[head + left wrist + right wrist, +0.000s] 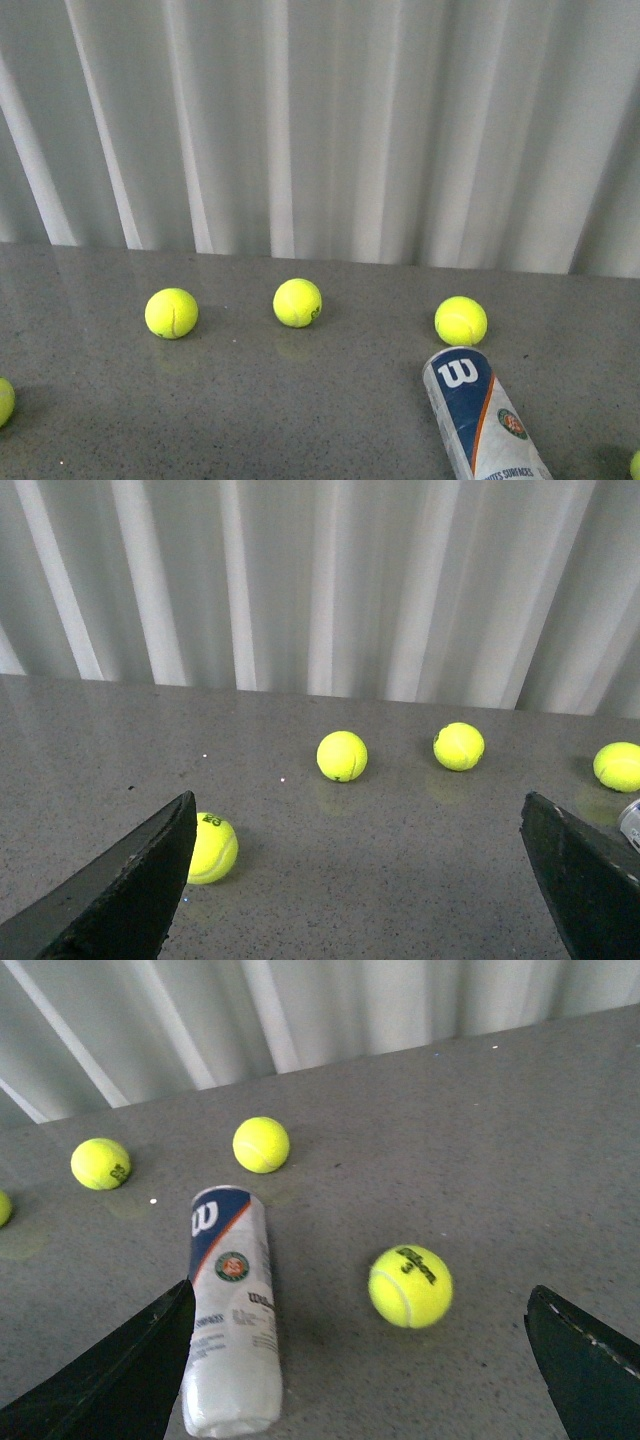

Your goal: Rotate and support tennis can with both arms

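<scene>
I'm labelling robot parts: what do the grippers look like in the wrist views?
Only the finger ends show. The left gripper has two matte black, wedge-shaped fingers tapering to blunt tips, with edges scuffed pale. The right gripper looks the same. No cables or markings are visible, and the front view shows neither arm.

The tennis can (480,415) lies on its side on the table (300,420) at the front right, its far end just before the right ball (461,321) of a row of three. The middle ball (297,302) and left ball (171,313) lie further left, well apart. A fourth ball (3,400) sits at the front left edge, and a fifth ball (636,464) to the right of the can. A curtain (300,120) hangs behind the table.
</scene>
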Controlling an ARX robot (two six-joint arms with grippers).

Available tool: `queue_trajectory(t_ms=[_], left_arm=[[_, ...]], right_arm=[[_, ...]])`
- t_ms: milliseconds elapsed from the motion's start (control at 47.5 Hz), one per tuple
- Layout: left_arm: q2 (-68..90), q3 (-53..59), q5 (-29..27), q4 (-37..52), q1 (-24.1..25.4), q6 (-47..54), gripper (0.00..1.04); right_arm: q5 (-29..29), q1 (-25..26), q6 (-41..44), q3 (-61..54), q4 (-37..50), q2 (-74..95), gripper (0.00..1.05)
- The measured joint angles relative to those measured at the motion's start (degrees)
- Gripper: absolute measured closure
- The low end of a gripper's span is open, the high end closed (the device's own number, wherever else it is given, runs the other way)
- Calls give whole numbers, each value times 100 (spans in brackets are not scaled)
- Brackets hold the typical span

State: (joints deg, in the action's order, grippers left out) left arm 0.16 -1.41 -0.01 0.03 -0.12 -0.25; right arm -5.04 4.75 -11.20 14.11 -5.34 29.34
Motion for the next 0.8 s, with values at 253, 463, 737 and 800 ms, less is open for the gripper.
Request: queue_trajectory(t_ms=[253,463,737,800], left_arm=[[2,0,0,0,0,0,7],[2,0,-2,0,0,0,7],[2,2,0,0,0,0,7],[2,0,0,0,0,0,7]], right_arm=[[2,-780,-358,2087,144,4680,7],[85,-1207,-424,2673,256,6111,7],[59,-1493,-592,3136,243,7077,7],[74,-1532,-660,3248,190,7309,7]])
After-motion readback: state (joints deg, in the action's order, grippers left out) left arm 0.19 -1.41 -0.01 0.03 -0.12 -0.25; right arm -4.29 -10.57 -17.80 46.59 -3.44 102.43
